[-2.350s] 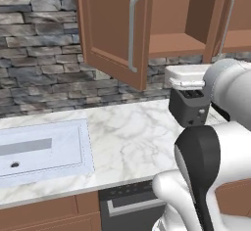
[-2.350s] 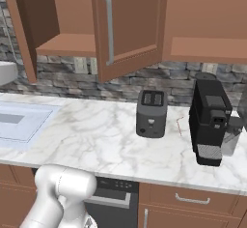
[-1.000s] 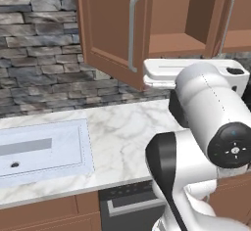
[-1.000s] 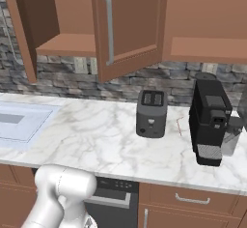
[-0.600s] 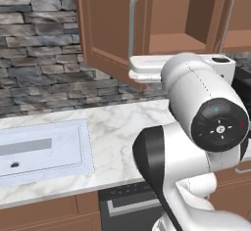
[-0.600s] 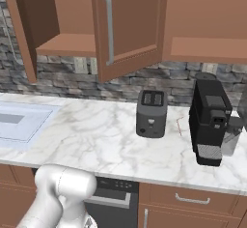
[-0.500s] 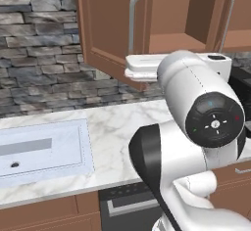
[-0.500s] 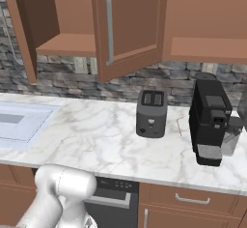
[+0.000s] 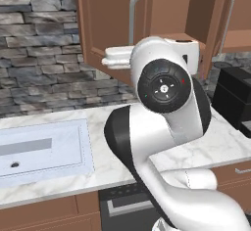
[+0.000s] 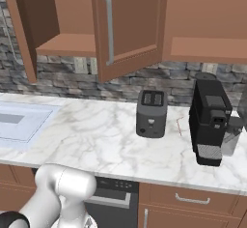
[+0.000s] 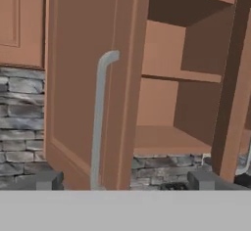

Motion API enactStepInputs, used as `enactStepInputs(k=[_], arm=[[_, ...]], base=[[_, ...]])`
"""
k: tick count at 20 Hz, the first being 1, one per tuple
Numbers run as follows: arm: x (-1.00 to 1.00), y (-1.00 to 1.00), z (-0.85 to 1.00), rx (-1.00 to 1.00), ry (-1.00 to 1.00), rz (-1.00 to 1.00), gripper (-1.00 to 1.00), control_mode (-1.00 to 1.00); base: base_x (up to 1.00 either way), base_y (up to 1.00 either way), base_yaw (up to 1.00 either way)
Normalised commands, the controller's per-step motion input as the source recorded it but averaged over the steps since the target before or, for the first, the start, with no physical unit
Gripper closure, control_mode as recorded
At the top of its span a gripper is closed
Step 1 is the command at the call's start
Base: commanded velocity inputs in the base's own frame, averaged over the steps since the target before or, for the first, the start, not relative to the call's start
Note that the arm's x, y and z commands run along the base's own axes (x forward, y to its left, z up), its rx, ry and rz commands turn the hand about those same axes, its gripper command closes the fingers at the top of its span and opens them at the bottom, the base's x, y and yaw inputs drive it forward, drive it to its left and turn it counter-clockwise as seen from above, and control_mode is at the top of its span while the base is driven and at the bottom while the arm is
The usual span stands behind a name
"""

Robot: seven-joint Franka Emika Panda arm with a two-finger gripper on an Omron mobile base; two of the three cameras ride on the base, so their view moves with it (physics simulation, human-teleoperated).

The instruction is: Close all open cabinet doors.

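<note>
Facing the open wall cabinet (image 11: 171, 93), my landmark, I judge the step in hand is swinging its doors shut. Largest first: the tall reddish-brown wooden cabinet door (image 11: 83, 83) hangs ajar left of that cavity; a second door (image 11: 235, 78) stands edge-on to its right. The long brushed-silver bar handle (image 11: 99, 122) runs down the left door's face. My claw (image 11: 125, 180) is spread wide, holding nothing, below the cavity. I should press flat against the panel beside the handle, pushing steadily.

cabinet doors (image 11: 73, 88): matt reddish-brown wood
handle (image 11: 98, 122): brushed silver metal
table (image 10: 96, 140): smooth white marble
wall (image 9: 34, 54): rough grey stone
</note>
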Motion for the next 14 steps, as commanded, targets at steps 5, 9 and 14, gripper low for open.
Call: enactStepInputs(k=[5,9,14], arm=[[0.5,0.15,-0.24,-0.09,0.0,-0.05,-1.0,-1.0],[0.34,0.19,-0.03,-0.05,0.0,-0.04,-1.0,-1.0],[0.21,0.21,0.0,-0.03,0.0,-0.05,-1.0,-1.0]], base=[[0.0,0.0,0.0],[0.0,0.0,0.0],[0.0,0.0,0.0]])
